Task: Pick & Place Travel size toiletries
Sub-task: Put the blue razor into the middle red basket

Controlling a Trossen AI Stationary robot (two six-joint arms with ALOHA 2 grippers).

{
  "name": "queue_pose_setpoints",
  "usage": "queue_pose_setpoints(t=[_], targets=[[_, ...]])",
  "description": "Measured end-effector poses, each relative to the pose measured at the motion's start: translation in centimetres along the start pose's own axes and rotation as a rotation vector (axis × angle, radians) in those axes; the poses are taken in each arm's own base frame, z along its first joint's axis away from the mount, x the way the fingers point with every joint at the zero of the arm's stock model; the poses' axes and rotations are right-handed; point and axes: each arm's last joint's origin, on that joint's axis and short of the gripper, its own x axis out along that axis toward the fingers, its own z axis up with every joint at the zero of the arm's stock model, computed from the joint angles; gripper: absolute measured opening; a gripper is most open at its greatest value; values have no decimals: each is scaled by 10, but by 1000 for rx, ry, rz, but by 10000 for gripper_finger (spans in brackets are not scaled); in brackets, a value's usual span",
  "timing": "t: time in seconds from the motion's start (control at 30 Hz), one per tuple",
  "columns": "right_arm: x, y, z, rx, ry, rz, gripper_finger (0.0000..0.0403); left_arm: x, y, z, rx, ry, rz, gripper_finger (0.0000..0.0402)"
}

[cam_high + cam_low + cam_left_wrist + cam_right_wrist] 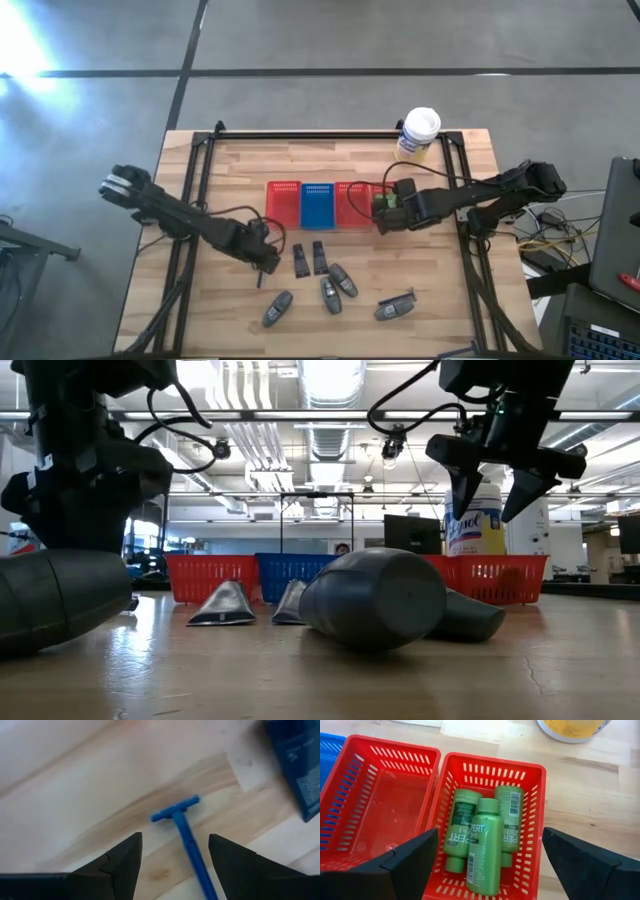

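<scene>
I have the left gripper (172,860) low over the wood table (200,310), jaws part open with nothing between them but the blue razor (182,832), whose handle runs straight up the gap while the head lies just beyond the fingertips. In the high view that gripper (268,258) sits just left of the two dark wedge-shaped tubes (309,258).

My right gripper (487,865) hovers above the rightmost red basket (532,827), fingers wide apart and empty; three green bottles (482,840) lie side by side in it. The middle red basket (350,795) shows bare in this view, and the blue basket (320,205) stands between the red ones.

Four grey rounded tubes (335,290) lie loose near the front edge of the table. The yellow wipes canister (417,133) stands behind the baskets.

I judge the right arm's drop to be done and the razor pick to be in hand. Next I need to lower the left fingers around the thin handle and close squarely; flat on the wood, it could slip out
</scene>
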Motion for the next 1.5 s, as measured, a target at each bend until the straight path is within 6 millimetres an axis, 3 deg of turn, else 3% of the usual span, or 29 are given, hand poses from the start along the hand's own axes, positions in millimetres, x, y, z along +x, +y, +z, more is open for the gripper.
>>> queue_pose_setpoints(t=[0.23,0.43,0.67,0.8,1.03,1.23,1.33,1.5], targets=[[0,0,0,-68,20,3,336,13,-19,-9,-6,33,40,217],[0,0,-1,-116,33,5,324,24,-30,-9,-6,24,72,148],[0,1,-1,-154,49,15,325,31,-29,-7,-12,-13,112,54],[-1,3,-2,-188,95,50,314,25,-28,-4,6,-62,95,36],[-13,13,2,-158,144,257,281,-33,-23,12,-47,-291,-132,36],[-39,44,18,-208,81,734,260,-96,-12,45,-86,-572,-524,36],[-49,60,26,-181,14,922,257,-114,-2,61,-73,-670,-660,36],[-50,75,35,-111,-50,1068,270,-127,4,80,12,-764,-909,36]])
